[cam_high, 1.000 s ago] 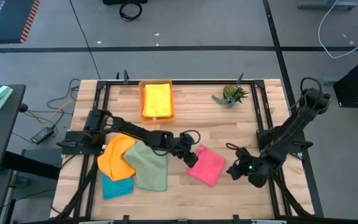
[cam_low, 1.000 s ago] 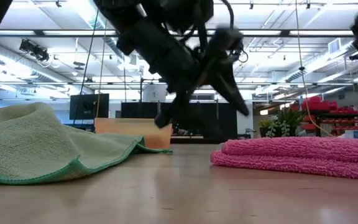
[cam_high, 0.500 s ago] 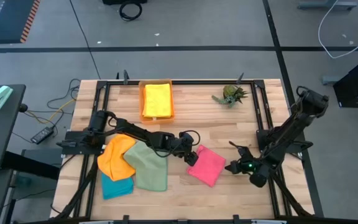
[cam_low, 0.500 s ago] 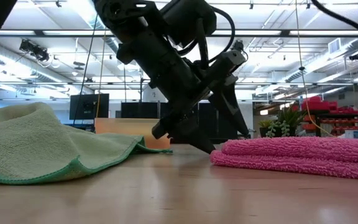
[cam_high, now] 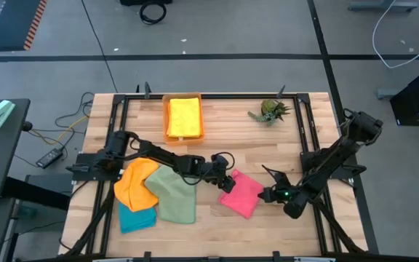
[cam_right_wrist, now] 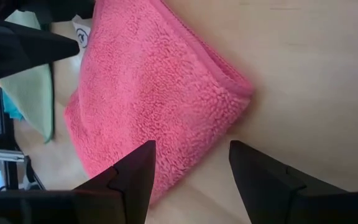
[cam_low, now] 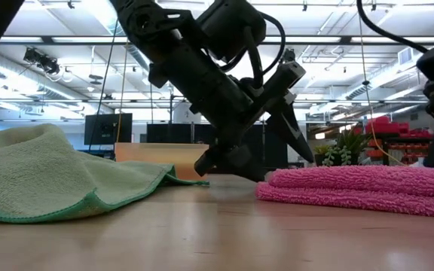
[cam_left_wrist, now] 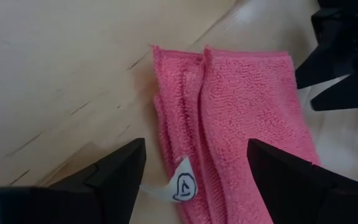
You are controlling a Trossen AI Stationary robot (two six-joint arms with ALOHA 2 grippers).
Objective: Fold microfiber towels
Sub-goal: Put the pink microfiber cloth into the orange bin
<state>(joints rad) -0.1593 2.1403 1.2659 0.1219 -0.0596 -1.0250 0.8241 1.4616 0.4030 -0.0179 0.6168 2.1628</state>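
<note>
A folded pink microfiber towel (cam_high: 244,193) lies flat on the table right of centre, with a white tag (cam_left_wrist: 182,185) at its left end. My left gripper (cam_high: 229,182) is open and low at that left end, one finger on each side of it (cam_left_wrist: 194,180). I cannot tell whether they touch it. My right gripper (cam_high: 269,192) is open just off the towel's right corner (cam_right_wrist: 238,87) and points at it. Orange (cam_high: 137,182), sage green (cam_high: 174,195) and teal (cam_high: 137,217) towels lie heaped at the left.
At the far edge an orange tray (cam_high: 169,124) holds a folded yellow towel (cam_high: 184,115). A small green plant (cam_high: 270,110) stands far right. A black frame rail (cam_high: 308,138) runs along the right side. Bare wood lies near the front edge, below the pink towel.
My left gripper has sunk to the table at the pink towel's left end. My right gripper has come down and toward the table's left, closer to the towel's right corner. The towel itself has not moved.
</note>
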